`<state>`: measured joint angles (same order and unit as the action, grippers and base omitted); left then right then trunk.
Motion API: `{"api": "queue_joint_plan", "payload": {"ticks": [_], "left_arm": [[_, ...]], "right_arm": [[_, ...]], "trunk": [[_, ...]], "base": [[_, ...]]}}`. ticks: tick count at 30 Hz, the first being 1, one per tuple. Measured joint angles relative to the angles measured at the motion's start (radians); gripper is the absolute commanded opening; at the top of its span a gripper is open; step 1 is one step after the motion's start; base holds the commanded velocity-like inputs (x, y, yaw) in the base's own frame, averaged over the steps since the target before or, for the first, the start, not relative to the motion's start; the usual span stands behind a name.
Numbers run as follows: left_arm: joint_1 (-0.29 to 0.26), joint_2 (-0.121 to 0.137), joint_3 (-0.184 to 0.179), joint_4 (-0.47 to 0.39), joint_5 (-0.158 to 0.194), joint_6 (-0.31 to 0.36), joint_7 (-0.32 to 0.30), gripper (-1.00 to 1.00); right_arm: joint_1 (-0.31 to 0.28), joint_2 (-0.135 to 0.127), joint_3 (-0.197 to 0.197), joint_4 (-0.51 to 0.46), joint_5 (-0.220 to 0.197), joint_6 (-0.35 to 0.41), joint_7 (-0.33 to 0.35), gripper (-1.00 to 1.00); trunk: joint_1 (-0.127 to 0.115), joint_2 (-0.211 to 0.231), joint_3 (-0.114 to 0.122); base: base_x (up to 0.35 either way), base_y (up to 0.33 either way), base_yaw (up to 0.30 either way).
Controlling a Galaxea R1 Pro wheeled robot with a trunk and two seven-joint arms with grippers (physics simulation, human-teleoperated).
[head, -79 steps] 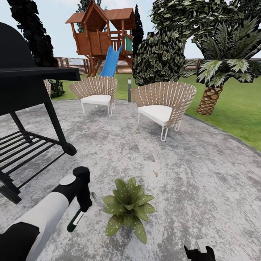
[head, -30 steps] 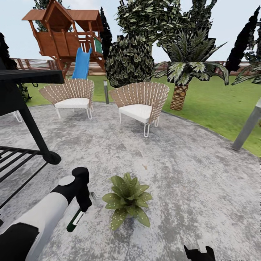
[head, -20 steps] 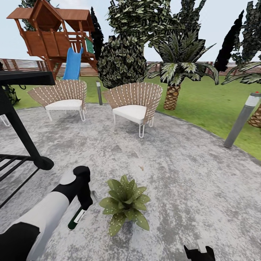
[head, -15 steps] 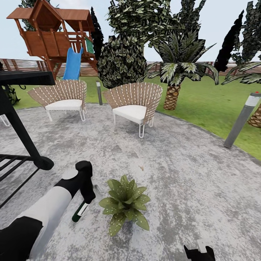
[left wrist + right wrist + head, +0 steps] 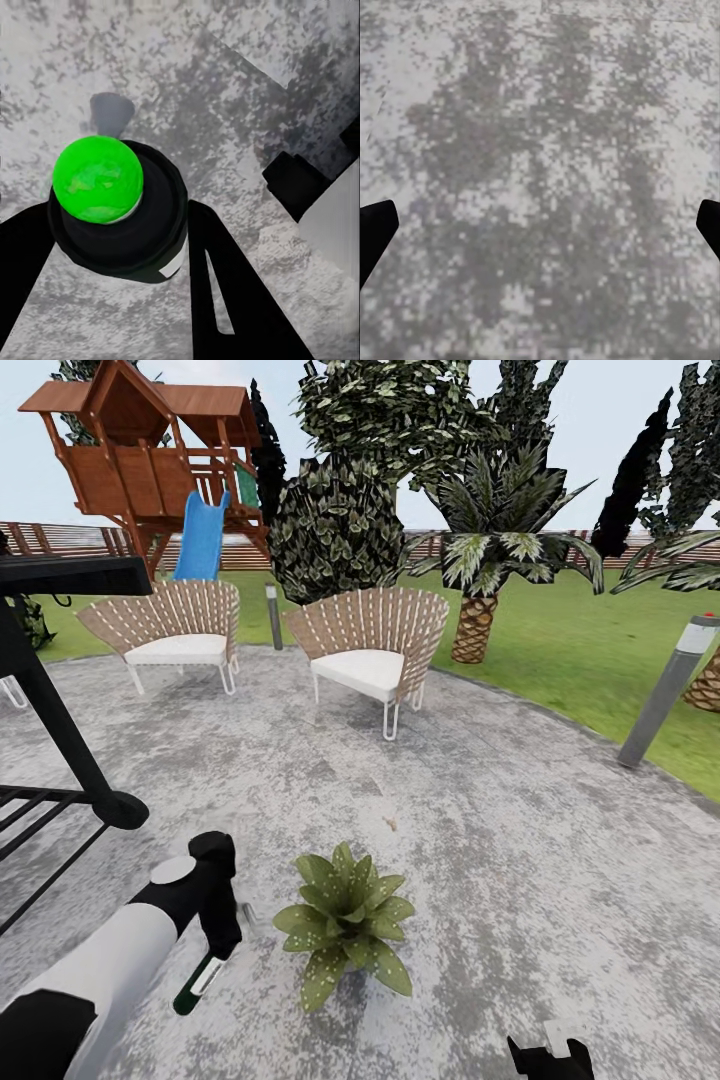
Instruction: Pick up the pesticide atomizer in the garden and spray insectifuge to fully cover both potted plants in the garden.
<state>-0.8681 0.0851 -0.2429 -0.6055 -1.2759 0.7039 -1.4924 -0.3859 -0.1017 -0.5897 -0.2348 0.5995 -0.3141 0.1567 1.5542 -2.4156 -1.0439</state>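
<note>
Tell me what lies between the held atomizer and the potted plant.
In the head view, only bare grey paving separates the atomizer in the left gripper from the potted plant.

— Bright, even daylight; pale sky (image 5: 160,420), no glare. Soft, faint shadows under the chairs (image 5: 370,650).
— Wide-angle stretch toward the edges. Coarse, blocky paving (image 5: 540,180) in both wrist views; foliage jagged, low-resolution.

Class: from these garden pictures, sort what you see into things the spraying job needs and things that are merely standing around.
Needed for the job:
- pesticide atomizer, held in the left gripper
- potted plant on the patio

Just standing around:
- two woven chairs
- black grill
- lamp post
- playhouse with slide
- palm
</note>
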Motion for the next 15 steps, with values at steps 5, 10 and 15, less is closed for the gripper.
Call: {"api": "queue_joint_plan", "payload": {"ticks": [5, 10, 15], "left_arm": [[0.015, 0.012, 0.075, 0.003, 0.003, -0.001, 0.108, -1.0], [0.042, 0.007, 0.101, 0.003, 0.005, 0.0, 0.16, -1.0], [0.053, 0.007, 0.105, 0.002, 0.005, -0.001, 0.165, -1.0]], "right_arm": [[0.0, 0.0, 0.0, 0.0, 0.0, 0.0, 0.0, 1.0], [0.0, -0.003, 0.0, 0.0, 0.0, 0.0, 0.0, 1.0], [0.0, -0.003, 0.0, 0.0, 0.0, 0.0, 0.0, 1.0]], "trunk": [[0.0, 0.0, 0.0], [0.0, 0.0, 0.0], [0.0, 0.0, 0.0]], "base": [[0.0, 0.0, 0.0], [0.0, 0.0, 0.0], [0.0, 0.0, 0.0]]}}
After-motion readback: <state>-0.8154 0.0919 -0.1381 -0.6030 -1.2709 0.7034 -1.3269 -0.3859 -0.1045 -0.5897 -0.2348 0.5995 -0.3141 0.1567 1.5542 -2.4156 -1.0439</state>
